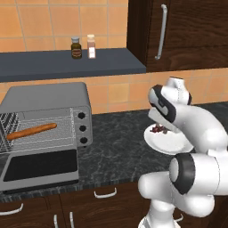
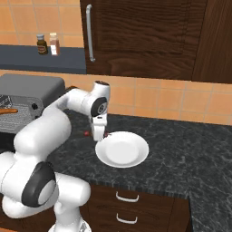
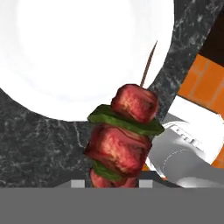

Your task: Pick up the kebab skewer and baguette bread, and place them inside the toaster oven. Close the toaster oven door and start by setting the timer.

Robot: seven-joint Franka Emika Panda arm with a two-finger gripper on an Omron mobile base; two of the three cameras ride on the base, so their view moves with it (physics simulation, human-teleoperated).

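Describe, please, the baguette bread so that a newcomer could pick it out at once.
Start at the grey toaster oven on the left of the dark counter; its glass door lies folded down and open. On the wire rack inside lies the baguette bread, a long, smooth orange-brown loaf. The kebab skewer, chunky and red-brown, is over by the white plate.

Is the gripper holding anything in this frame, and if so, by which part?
Yes. The gripper holds the kebab skewer, closed around its middle, between meat chunks on both sides, with the bare stick tip pointing away over the white plate.
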